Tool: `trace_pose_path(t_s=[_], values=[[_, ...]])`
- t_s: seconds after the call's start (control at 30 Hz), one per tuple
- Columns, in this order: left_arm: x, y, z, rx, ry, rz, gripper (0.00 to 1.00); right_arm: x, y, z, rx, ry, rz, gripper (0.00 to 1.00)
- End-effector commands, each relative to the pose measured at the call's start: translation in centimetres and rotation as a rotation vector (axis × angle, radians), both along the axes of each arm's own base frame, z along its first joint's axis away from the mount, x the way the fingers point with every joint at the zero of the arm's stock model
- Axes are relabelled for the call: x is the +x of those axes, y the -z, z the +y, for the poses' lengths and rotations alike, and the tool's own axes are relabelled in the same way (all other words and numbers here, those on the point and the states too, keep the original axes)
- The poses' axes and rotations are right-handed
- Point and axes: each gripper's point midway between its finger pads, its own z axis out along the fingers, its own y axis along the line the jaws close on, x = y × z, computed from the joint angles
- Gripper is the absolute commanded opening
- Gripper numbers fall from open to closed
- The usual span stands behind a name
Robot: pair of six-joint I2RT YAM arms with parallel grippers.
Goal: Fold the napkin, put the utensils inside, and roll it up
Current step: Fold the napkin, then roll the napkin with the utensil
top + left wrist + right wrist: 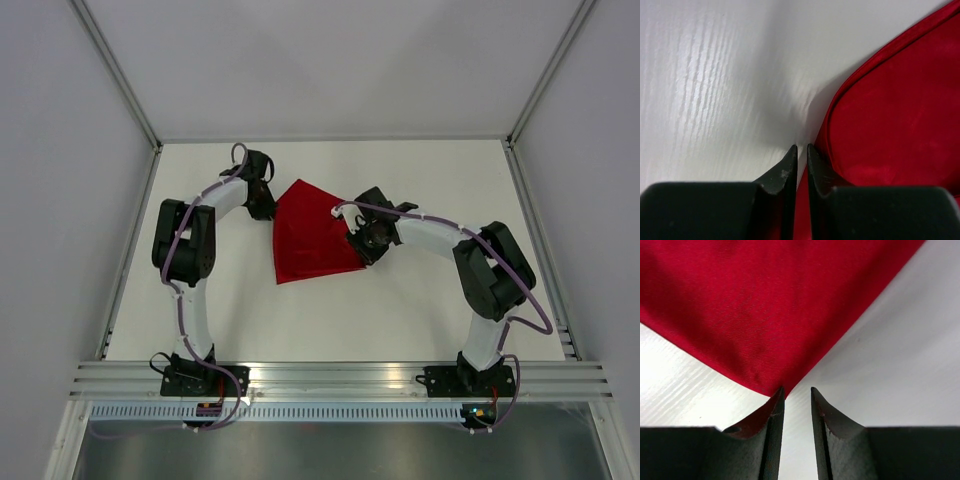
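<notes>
The deep-red napkin (pixel 305 235) lies folded into a fan-like wedge in the middle of the white table (pixel 420 310). My left gripper (pixel 263 207) is at its far-left edge. In the left wrist view the left gripper (pixel 802 146) stands barely open, a narrow slit. White table shows between the tips and the napkin (pixel 890 125) edge runs under the slit lower down. My right gripper (pixel 358 246) is at the napkin's right corner. Seen from the right wrist, that gripper (pixel 796 388) is open over bare table, with the napkin (pixel 765 305) corner at its left fingertip. No utensils are in view.
Aluminium rails border the table, on the left (pixel 130 250), on the right (pixel 540 250) and along the near edge (pixel 340 375). Grey walls stand on three sides. Both arm bases sit on the near rail.
</notes>
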Motion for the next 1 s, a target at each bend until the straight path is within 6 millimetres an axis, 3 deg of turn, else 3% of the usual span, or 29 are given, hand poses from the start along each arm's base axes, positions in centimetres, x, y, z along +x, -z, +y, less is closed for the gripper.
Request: trace_pose_path(t_s=[0.0, 0.33, 0.47, 0.63, 0.73, 0.77, 0.9, 0.97], values=[[-0.7, 1.7, -1.0, 0.002, 0.099, 0.072, 0.18, -1.1, -1.3, 0.0, 0.020, 0.008, 0.014, 0.34], [1.8, 0.7, -2.5, -0.012, 0.166, 0.036, 0.28, -1.0, -1.6, -0.3, 0.013, 0.034, 0.007, 0.33], [3.2, -1.4, -2.0, 0.004, 0.170, -0.021, 0.35, 0.2, -3.5, -0.5, 0.021, 0.059, -0.061, 0.34], [5.3, -6.1, -0.6, -0.006, 0.164, -0.132, 0.50, 1.6, -5.9, -0.7, 0.030, 0.072, -0.148, 0.35], [5.9, -10.3, 0.6, -0.001, 0.147, -0.221, 0.54, 2.4, -7.5, -0.6, 0.035, 0.015, -0.204, 0.38], [6.0, -13.0, 1.0, -0.004, 0.139, -0.277, 0.56, 2.4, -7.7, -0.5, 0.033, -0.005, -0.208, 0.40], [6.1, -19.7, 1.3, -0.012, 0.140, -0.436, 0.57, 3.5, -9.3, 0.9, 0.049, -0.112, -0.271, 0.46], [5.9, -22.0, 0.7, -0.049, 0.153, -0.498, 0.58, 2.5, -9.8, 2.5, 0.090, -0.234, -0.277, 0.55]])
